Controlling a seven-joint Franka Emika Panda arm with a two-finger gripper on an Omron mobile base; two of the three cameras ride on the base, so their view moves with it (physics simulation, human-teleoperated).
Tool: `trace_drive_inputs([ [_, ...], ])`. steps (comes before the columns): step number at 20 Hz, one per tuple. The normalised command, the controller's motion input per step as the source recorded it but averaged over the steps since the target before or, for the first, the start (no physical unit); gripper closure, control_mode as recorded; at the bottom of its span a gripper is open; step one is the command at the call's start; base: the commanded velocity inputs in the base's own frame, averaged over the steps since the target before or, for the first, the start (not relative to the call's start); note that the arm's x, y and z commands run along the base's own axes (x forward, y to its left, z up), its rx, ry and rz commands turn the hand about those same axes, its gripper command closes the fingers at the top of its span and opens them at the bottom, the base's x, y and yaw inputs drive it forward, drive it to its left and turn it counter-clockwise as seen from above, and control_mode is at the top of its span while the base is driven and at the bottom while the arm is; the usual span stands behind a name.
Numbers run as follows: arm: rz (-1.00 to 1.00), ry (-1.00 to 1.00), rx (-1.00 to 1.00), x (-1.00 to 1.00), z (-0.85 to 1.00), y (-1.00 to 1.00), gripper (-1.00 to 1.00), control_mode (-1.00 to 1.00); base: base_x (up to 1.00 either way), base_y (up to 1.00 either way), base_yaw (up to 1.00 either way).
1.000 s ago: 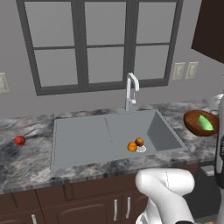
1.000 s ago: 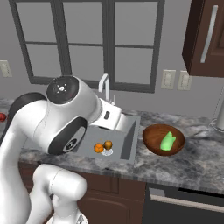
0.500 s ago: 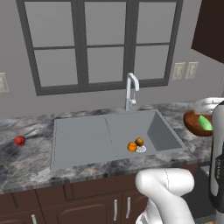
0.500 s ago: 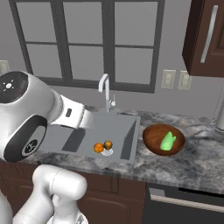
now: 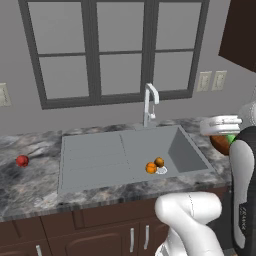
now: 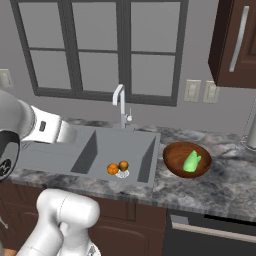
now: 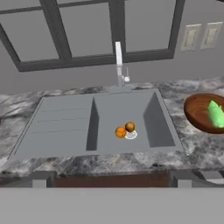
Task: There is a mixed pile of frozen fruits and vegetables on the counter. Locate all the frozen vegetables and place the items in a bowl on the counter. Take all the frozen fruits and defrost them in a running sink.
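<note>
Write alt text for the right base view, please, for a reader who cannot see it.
Two small balls, one orange and one brown, lie by the drain of a grey sink. On the counter to its right, a wooden bowl holds a green pointed piece.

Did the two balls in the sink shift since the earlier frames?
No. Both balls lie beside the drain in the sink, as before.

The arm has swung aside, uncovering the sink [image 6: 75,150] in the right base view.
</note>
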Motion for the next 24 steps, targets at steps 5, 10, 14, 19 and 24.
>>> trace_drive_inputs([
  [5,0.1,0.0,0.02,0.0,0.16,0.58,-1.0,-1.0,0.0,0.0,0.0],
  [10,0.12,0.0,0.01,-0.02,0.01,0.58,-1.0,-1.0,0.0,0.0,0.0],
  [14,0.1,0.0,0.02,0.0,0.0,0.55,-1.0,-1.0,0.0,0.0,0.0],
  [19,0.08,0.0,0.04,0.0,0.0,0.54,-1.0,-1.0,0.0,0.0,0.0],
  [24,0.07,0.0,0.04,0.0,-0.01,0.47,-1.0,-1.0,0.0,0.0,0.0],
])
